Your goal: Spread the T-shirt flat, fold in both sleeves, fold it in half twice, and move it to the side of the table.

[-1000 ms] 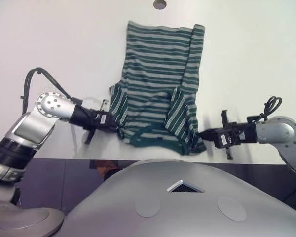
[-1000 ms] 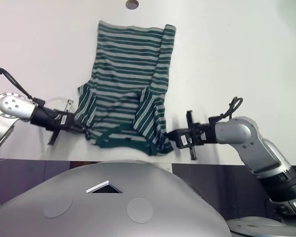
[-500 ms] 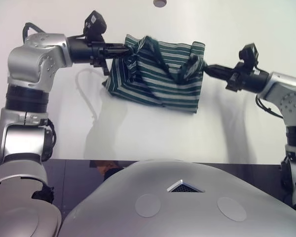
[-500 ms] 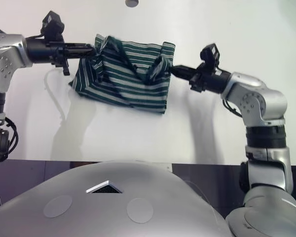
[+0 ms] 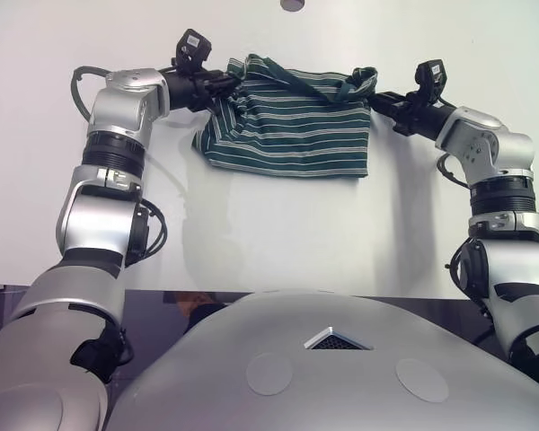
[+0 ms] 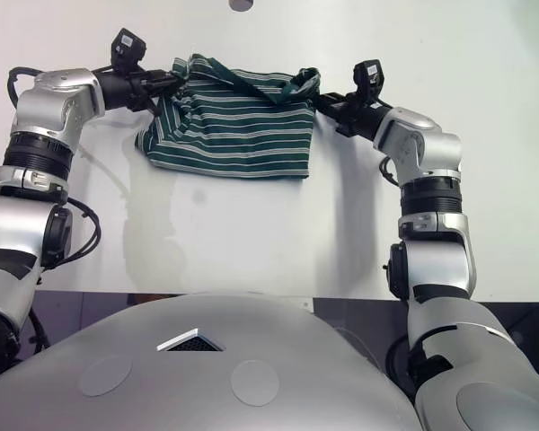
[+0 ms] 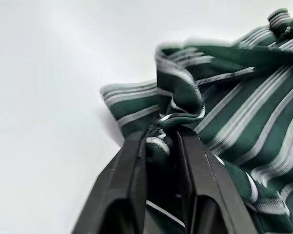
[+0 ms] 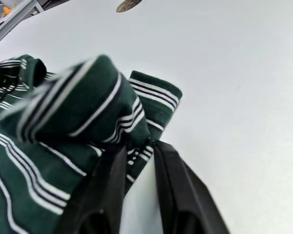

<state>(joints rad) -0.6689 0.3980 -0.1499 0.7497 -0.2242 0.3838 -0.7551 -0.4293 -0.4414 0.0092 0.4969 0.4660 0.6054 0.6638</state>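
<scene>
A green T-shirt (image 5: 287, 121) with white stripes lies doubled over on the far part of a white desk (image 5: 269, 233), stretched between the robot's two arms. The left claw (image 5: 225, 87) pinches the bunched cloth at the shirt's far left corner; the left wrist view shows it closed tight on a wad of striped fabric (image 7: 158, 146). The right claw (image 5: 375, 101) pinches the far right corner in the same way, a fold of the shirt squeezed in its grip (image 8: 136, 151). Between the two claws the far edge runs loose and rumpled, with a band of green trim looping across it. The near edge rests flat and fairly straight on the desk. A round hole (image 5: 292, 4) sits in the desk just beyond the shirt.
</scene>
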